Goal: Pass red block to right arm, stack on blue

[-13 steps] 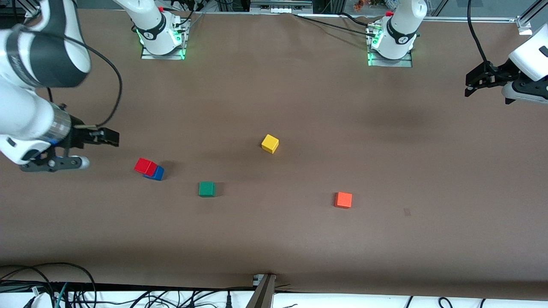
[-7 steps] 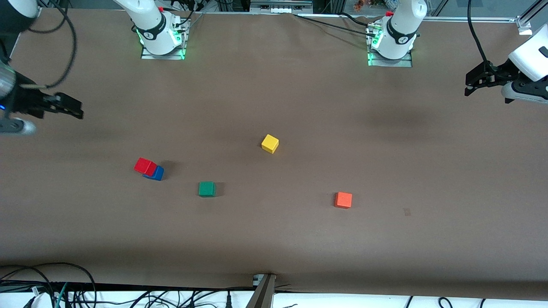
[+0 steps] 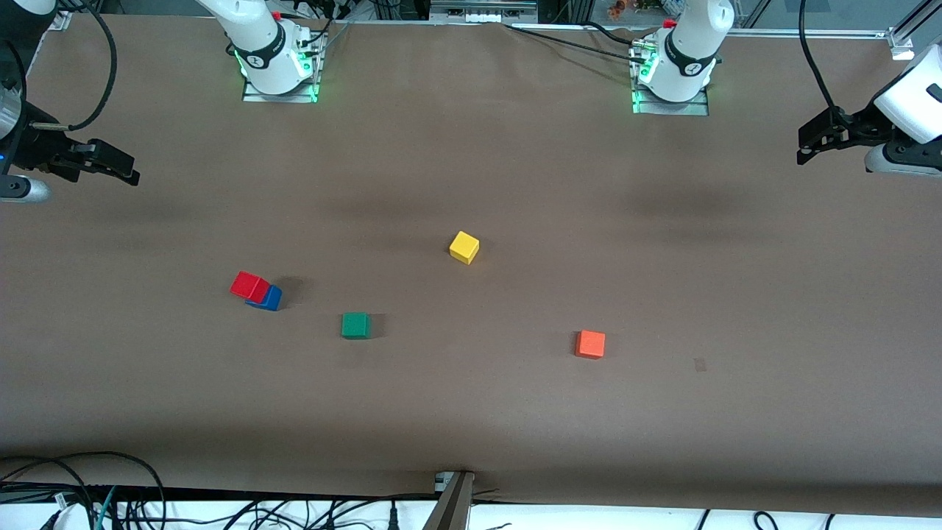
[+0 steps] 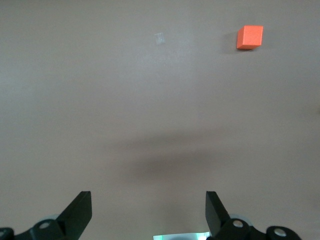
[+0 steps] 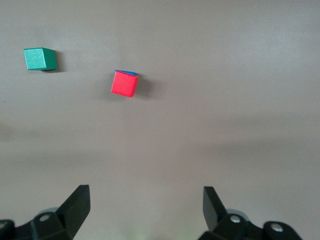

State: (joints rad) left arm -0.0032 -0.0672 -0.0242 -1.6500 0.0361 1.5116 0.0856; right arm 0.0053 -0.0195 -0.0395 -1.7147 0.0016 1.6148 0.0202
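The red block [image 3: 249, 285] sits on top of the blue block [image 3: 268, 299], shifted a little off its centre, toward the right arm's end of the table. In the right wrist view the red block [image 5: 124, 83] covers the blue block [image 5: 126, 73] except for a thin edge. My right gripper [image 3: 121, 168] is open and empty, raised over bare table at the right arm's end, apart from the stack. My left gripper [image 3: 808, 143] is open and empty, raised over the left arm's end of the table.
A yellow cube [image 3: 464, 247] lies mid-table. A green cube [image 3: 355, 325] lies beside the stack, a little nearer the front camera, and shows in the right wrist view [image 5: 40, 59]. An orange cube [image 3: 590, 344] lies toward the left arm's end and shows in the left wrist view [image 4: 249, 37].
My right gripper has risen and drawn away from the stack toward the right arm's end of the table. The red block stays on the blue one. The left arm has barely moved.
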